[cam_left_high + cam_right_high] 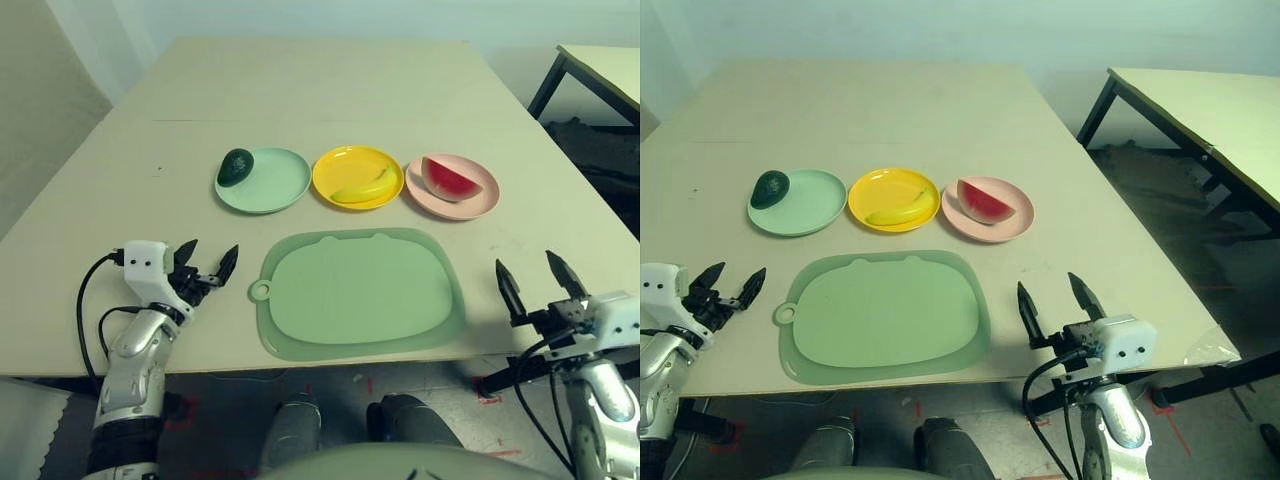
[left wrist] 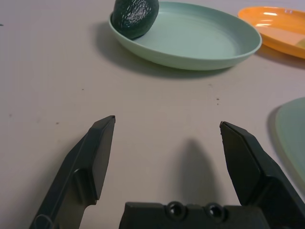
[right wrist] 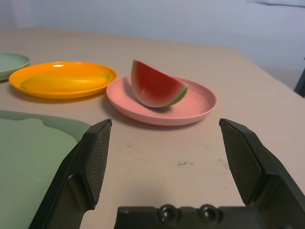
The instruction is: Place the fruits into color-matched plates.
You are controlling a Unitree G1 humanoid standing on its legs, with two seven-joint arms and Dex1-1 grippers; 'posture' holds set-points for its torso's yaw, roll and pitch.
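The dark green egg-shaped toy avocado (image 1: 236,167) sits on the round mint green plastic plate (image 1: 275,180), at its left side against the rim, its long axis slanting away from the robot and a little to the right. It lies ahead of the left gripper (image 1: 213,245) and slightly to its right; that arm is clearly the nearer one. The curved yellow toy banana (image 1: 365,188) lies roughly crosswise in the round yellow plate (image 1: 345,165), its right end angled farther away. The red toy watermelon wedge (image 1: 448,180) rests in the round pink plate (image 1: 462,208), ahead of the right gripper (image 1: 524,257) and to its left.

Each fruit is on its matching colour, so the sorting looks complete; any coming move is probably just drawing the arms back, or at most nudging the avocado inward from the rim. A nudge there could tip it over the edge.

Both grippers are empty, their fingers spread wide above the worktop (image 1: 300,90), with the large rounded green mat (image 1: 360,290) between them. The left wrist view's low angle brings out the avocado's bulk leaning by the plate wall; the right wrist view reveals the wedge's raised point and green rind, which the head's steeper view hardly gives.
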